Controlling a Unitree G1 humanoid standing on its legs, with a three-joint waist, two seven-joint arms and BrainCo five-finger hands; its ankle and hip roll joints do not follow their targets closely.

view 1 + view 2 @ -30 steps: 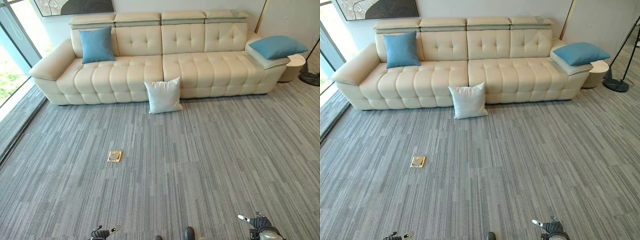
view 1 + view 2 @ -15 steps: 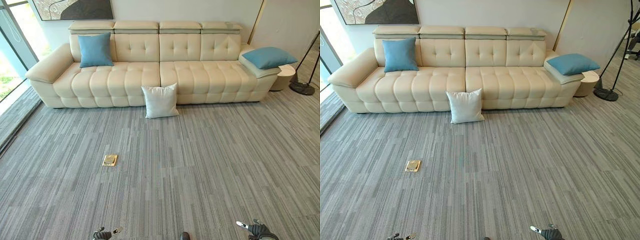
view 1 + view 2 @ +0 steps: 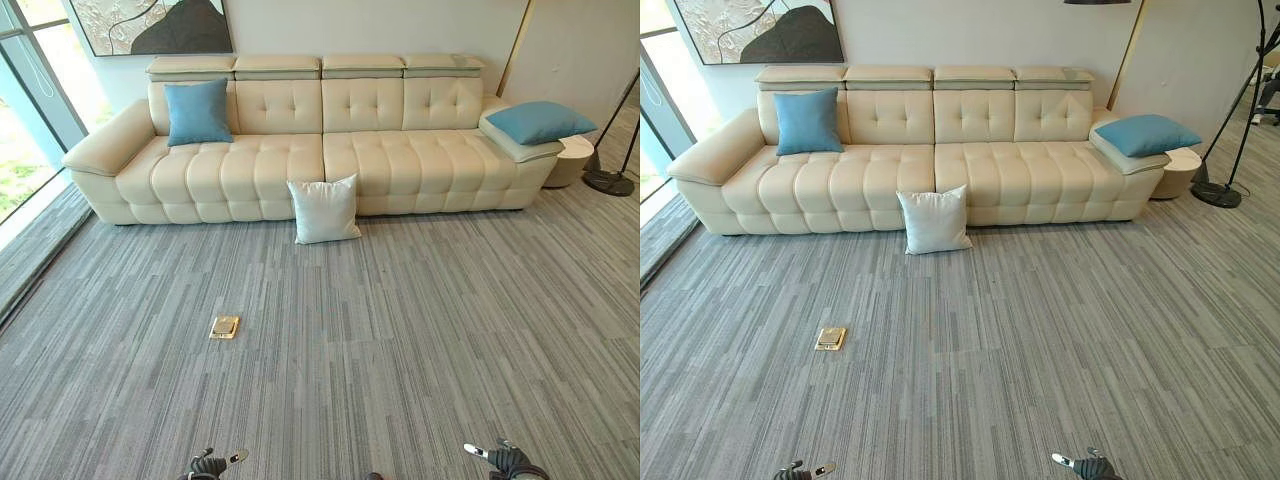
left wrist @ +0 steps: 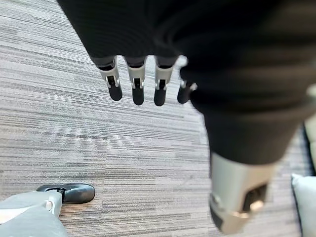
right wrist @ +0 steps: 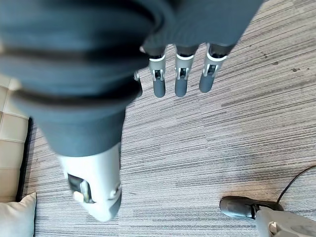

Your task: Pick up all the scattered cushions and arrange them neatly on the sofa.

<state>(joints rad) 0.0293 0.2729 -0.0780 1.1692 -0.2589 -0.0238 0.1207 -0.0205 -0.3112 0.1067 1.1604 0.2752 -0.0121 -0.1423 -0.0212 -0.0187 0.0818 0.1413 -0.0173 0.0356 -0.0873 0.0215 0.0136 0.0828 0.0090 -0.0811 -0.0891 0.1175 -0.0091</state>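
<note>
A cream sofa (image 3: pixel 320 150) runs across the upper half of the left eye view, against the far wall. A white cushion (image 3: pixel 324 210) stands on the grey carpet (image 3: pixel 400 330) at centre frame, leaning against the sofa's front edge where the two seat sections meet. A blue cushion (image 3: pixel 197 112) sits upright on the seat at upper left, against the backrest. A second blue cushion (image 3: pixel 539 121) lies flat on the sofa's low end piece at upper right, not set against any backrest. A small brass floor plate (image 3: pixel 225 326) shows in the carpet, left of centre and well short of the sofa.

Both hands hang low at the bottom edge, well apart from every cushion. The left hand (image 4: pixel 143 79) has its fingers straight and relaxed, holding nothing; the right hand (image 5: pixel 180 74) is the same, fingers straight down over bare carpet.

By my reading the task has barely begun: the white cushion is the one clearly off the sofa, and a long stretch of carpet lies between it and the robot.

Risks from here:
- The white cushion only leans. A nudge from a foot or a low reach could tip it flat, making it harder to grasp.
- It is soft and wide, so a one-handed pinch at a corner may let it sag or slip.
- The floor plate lies near a leftward walking line and might catch a foot.
- The right-hand blue cushion rests near an edge and could slide off if bumped.
</note>
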